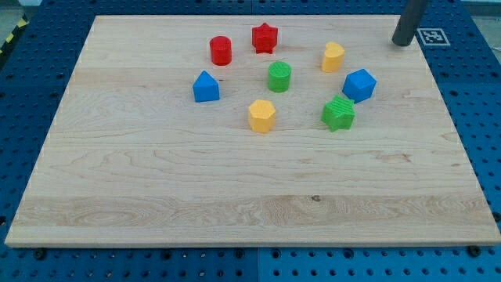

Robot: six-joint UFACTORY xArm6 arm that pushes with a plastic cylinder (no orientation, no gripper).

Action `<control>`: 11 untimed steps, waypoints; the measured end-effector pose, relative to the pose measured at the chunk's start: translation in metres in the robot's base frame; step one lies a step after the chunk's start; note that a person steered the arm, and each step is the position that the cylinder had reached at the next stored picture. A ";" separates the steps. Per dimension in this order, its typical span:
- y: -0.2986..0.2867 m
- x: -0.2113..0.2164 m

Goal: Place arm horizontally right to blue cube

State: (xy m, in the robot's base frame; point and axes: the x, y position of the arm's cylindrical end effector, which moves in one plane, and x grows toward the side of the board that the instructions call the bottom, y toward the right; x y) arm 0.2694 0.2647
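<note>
The wooden board holds eight blocks: two red, two green, two yellow, two blue. My tip, which has no jaws, stands at the far right edge, beyond the blue cube.

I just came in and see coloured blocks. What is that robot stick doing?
The dark rod is pushing nothing right now. My tip sits near the wooden board's top right corner, above and to the right of the blue cube, touching no block. It is meant to end up level with that cube on its right side, which has not happened yet.
</note>
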 end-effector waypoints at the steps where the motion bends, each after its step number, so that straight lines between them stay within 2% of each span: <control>1: 0.000 0.000; 8: 0.001 0.002; 10: -0.014 0.039; 11: -0.021 0.087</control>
